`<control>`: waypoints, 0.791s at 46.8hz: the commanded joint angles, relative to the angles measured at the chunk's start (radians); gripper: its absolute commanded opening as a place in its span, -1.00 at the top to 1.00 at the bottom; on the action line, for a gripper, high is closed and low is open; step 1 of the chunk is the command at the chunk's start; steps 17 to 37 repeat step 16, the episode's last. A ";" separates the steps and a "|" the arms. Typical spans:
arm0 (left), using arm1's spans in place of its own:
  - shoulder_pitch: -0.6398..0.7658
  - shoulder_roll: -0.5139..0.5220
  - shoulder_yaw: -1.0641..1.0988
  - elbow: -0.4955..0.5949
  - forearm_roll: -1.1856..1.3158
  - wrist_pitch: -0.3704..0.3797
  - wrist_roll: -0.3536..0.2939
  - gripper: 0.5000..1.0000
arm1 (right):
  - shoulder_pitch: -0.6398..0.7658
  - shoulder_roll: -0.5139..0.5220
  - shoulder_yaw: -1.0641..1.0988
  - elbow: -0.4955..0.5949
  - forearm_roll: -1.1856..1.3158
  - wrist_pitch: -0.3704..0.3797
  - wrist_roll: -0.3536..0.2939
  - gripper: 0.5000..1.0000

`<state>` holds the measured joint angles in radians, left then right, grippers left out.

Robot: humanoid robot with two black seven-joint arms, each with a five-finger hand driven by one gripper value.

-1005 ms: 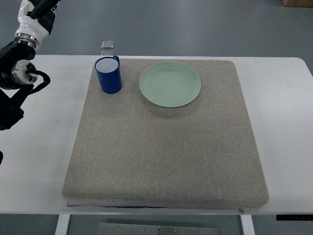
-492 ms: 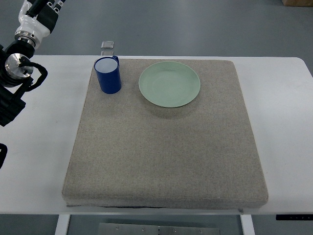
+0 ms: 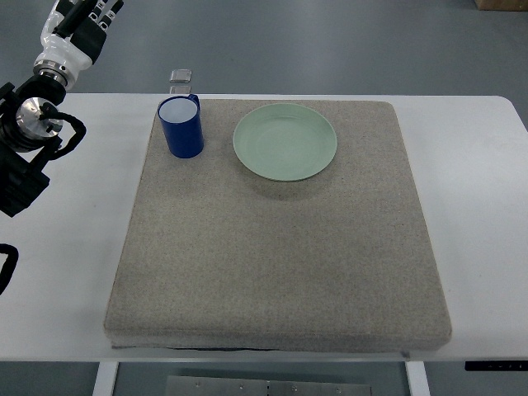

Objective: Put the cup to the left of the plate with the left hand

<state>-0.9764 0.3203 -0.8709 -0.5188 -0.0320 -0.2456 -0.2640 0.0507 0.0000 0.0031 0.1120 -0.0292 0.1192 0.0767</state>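
Observation:
A blue cup (image 3: 182, 126) with a white inside stands upright on the grey mat (image 3: 272, 247), near its far left corner. Its handle points away from me. Just to its right, a small gap apart, lies the pale green plate (image 3: 285, 141). My left arm (image 3: 29, 132) runs up the left edge over the white table. My left hand (image 3: 78, 25) is at the top left corner, well clear of the cup and partly cut off by the frame's top edge. It holds nothing that I can see. The right arm is out of view.
The mat covers most of the white table (image 3: 478, 206). A small metal clip-like object (image 3: 181, 76) lies at the table's far edge, just behind the cup. Grey floor shows beyond the table.
My left arm has only shifted and turned a little, still at the top left corner, away from the cup. The cup and plate stay in place on the mat.

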 commanded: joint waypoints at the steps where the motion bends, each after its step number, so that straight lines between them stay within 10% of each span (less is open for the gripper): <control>1: -0.001 -0.001 0.000 0.000 0.000 0.000 0.000 -0.99 | 0.000 0.000 0.000 0.000 0.000 0.000 0.000 -0.73; 37: -0.001 -0.003 0.003 0.000 0.001 0.002 0.000 -0.99 | 0.003 0.000 0.000 0.011 0.000 0.010 -0.005 -0.73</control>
